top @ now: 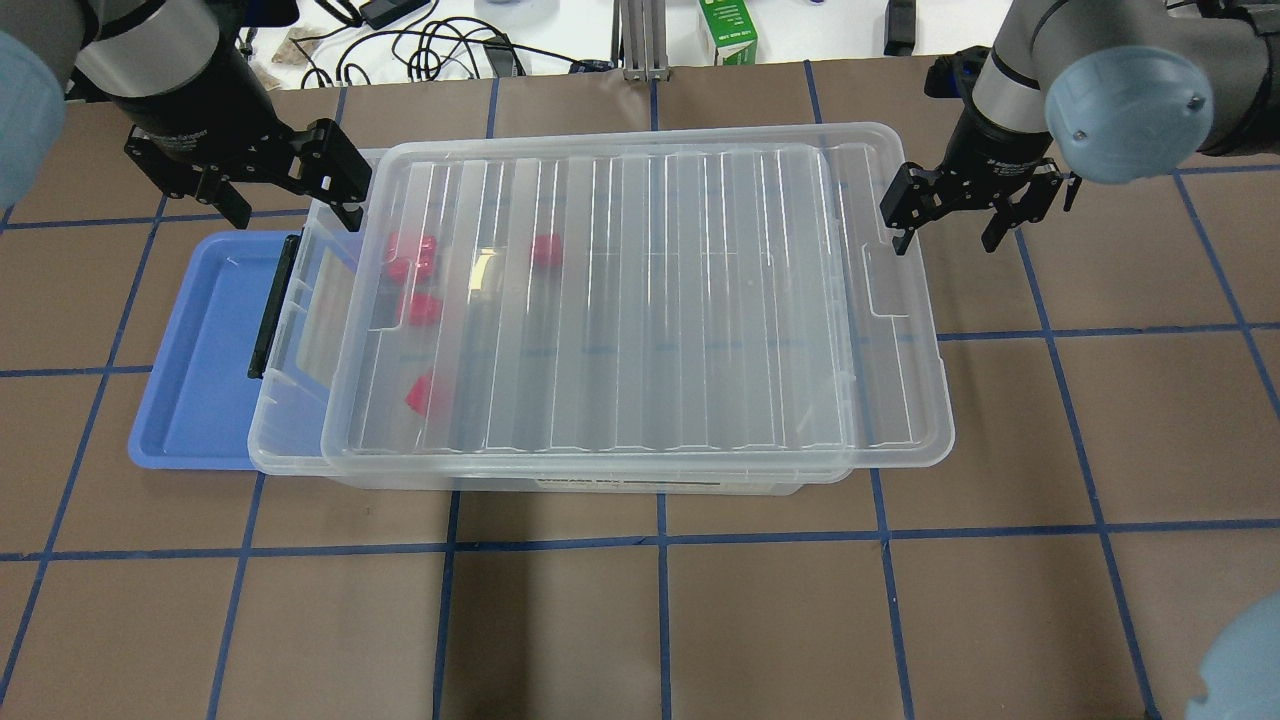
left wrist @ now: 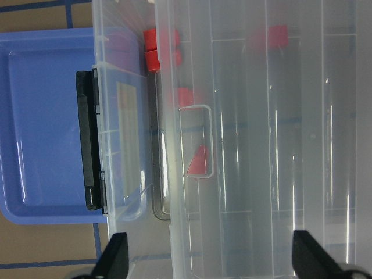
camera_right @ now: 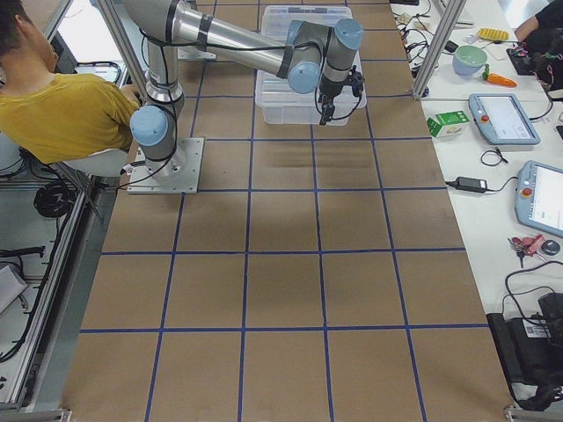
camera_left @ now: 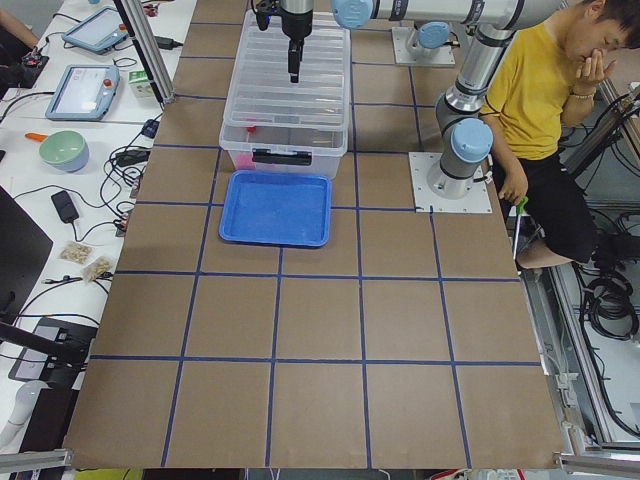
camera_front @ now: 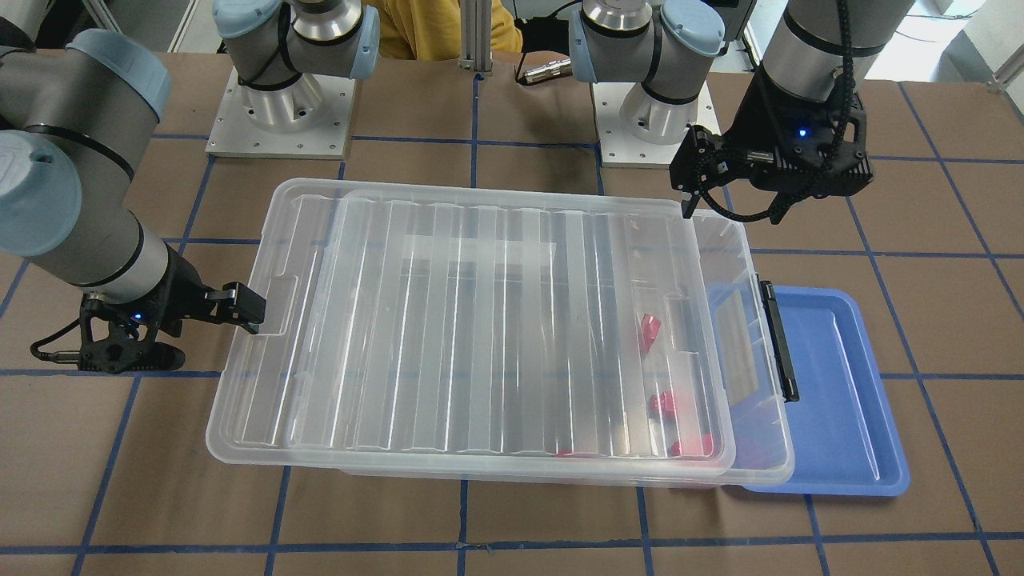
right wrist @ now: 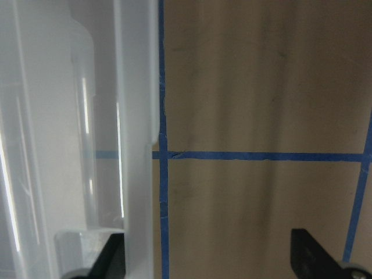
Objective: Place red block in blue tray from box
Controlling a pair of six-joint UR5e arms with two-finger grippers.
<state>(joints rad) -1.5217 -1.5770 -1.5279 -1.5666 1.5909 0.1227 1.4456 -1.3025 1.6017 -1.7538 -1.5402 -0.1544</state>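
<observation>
Jaws of left gripper and right gripper stand apart, empty, at opposite ends of the large clear plastic box.
Small red plastic blocks lie inside by its black latch, under the ribbed lid: plain in the left wrist view, unseen in the right's. Shallow blue plastic tray adjoins that end.

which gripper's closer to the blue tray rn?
Left. The left gripper hangs at the back corner of the box's tray-side end, next to the blue tray. The right gripper is at the box's opposite end.
</observation>
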